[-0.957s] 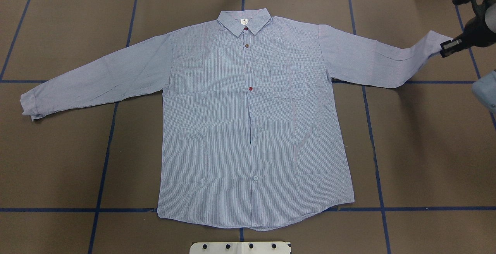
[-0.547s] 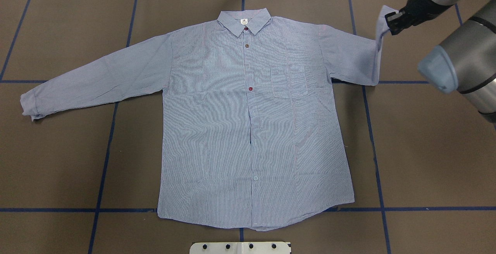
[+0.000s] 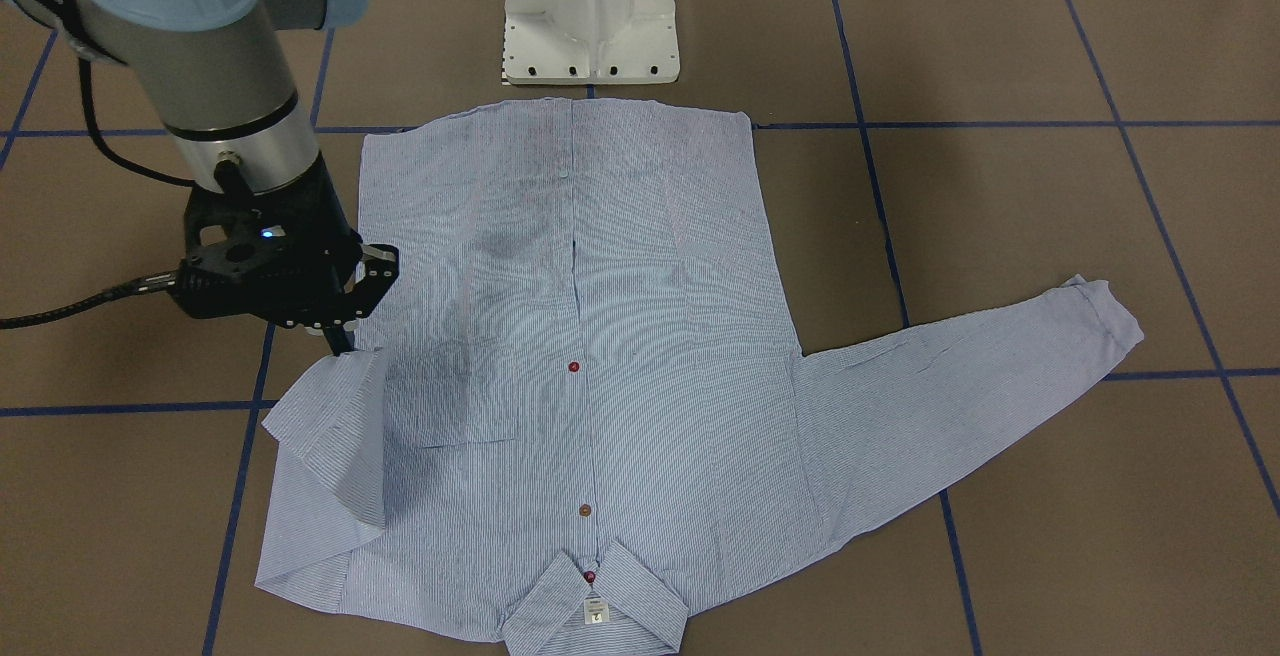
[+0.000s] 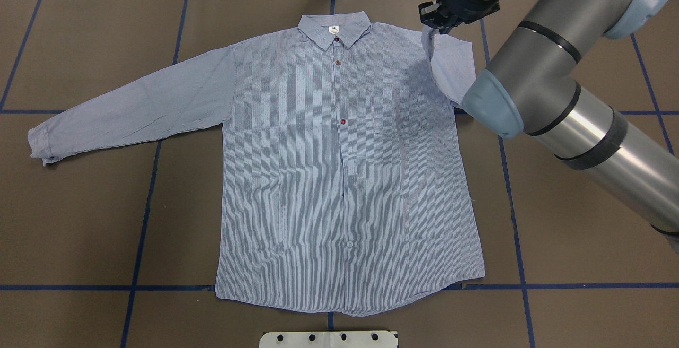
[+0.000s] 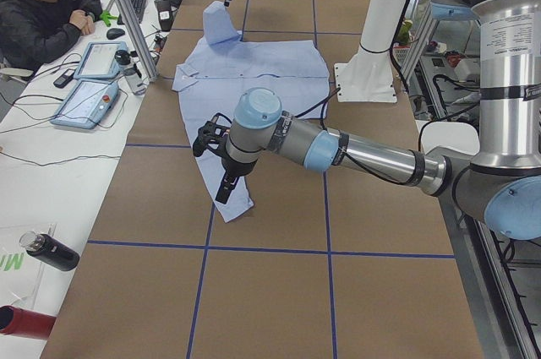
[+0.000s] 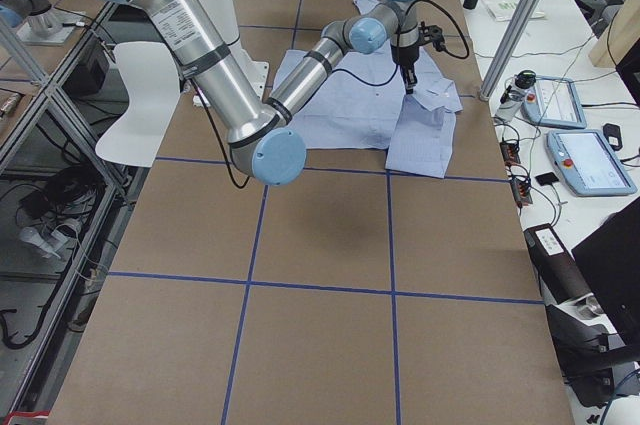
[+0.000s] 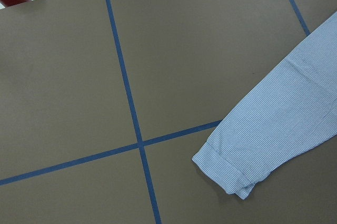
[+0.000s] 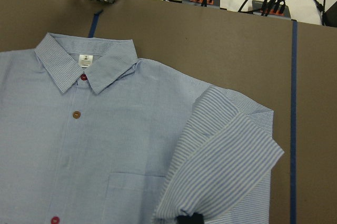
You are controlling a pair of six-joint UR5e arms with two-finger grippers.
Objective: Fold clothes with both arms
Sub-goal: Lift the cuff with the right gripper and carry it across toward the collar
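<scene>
Your right gripper [image 4: 436, 22], pinching the sleeve cuff [image 4: 431, 45], has swung left over the shirt [image 4: 318, 178], starting that fold; you cannot tell whether the left gripper is open or closed.

Flat blue striped shirt [image 4: 339, 178], one sleeve [image 4: 450, 67] aloft

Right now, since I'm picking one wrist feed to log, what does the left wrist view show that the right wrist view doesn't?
Only the left wrist view: the flat sleeve's cuff lying near a blue tape crossing. Only the right wrist view: the collar, its white label, and the other sleeve raised, pinched by the right fingers. Both: the striped shirt on the brown table.
</scene>
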